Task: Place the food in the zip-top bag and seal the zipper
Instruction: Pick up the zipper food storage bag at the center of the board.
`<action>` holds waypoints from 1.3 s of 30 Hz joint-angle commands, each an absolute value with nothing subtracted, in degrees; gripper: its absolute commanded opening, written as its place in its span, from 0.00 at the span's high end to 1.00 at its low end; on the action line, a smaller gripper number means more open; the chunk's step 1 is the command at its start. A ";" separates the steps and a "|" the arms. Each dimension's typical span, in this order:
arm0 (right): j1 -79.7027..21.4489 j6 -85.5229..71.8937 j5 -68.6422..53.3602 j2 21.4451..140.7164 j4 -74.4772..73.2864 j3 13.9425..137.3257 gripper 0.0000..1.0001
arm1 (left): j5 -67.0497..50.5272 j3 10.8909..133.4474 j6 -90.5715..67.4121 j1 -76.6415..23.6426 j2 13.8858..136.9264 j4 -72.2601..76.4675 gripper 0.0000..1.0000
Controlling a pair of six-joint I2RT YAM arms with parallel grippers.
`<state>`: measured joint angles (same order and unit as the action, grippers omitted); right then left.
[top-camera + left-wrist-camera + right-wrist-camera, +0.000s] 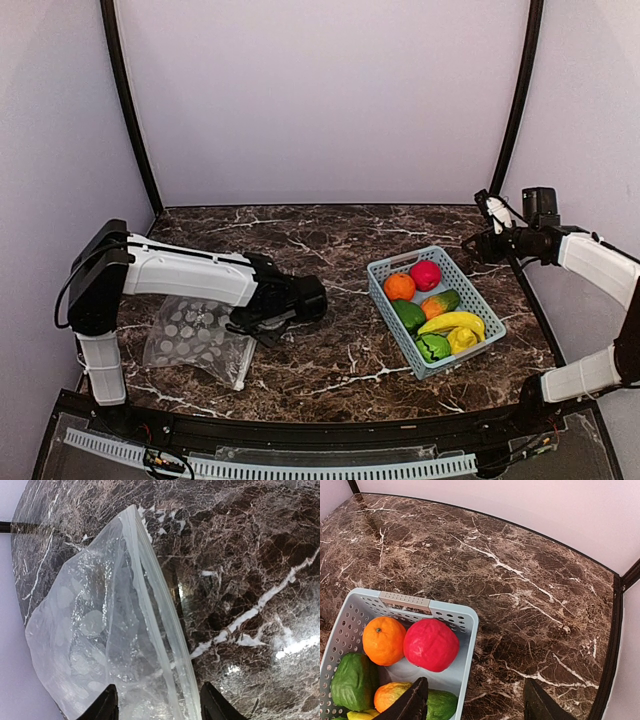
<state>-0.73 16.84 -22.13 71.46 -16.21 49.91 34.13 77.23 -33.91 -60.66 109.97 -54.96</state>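
The clear dotted zip-top bag (195, 340) lies flat at the near left, and its white zipper (165, 630) runs along its right edge in the left wrist view. My left gripper (255, 325) is open and low over that edge, with the zip strip between its spread fingers (159, 705). The food sits in a light-blue basket (405, 258): a red ball (425, 275), an orange ball (399, 287), yellow bananas (452, 323) and green pieces (408, 315). My right gripper (490, 222) is open and empty, held high beyond the basket's far right corner (475, 702). The red ball (431, 644) and orange ball (383, 640) show below it.
The basket's far rim (405, 600) has a grey handle. Black frame posts stand at the back corners and a black rail runs along the table's right edge (612, 645). Dark marble table (330, 250) lies between the bag and the basket.
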 commanded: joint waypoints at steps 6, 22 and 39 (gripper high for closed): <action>-0.53 17.26 -23.99 71.43 -14.41 49.04 0.38 | 38.20 79.68 -35.55 -61.00 113.01 -58.79 0.61; -0.53 17.38 -24.58 71.48 -14.68 48.96 0.37 | 40.92 80.95 -34.29 -61.00 117.06 -60.13 0.77; -0.69 21.92 -31.72 71.21 -24.59 56.14 0.37 | 44.33 90.62 -21.00 -60.87 109.22 -62.17 0.99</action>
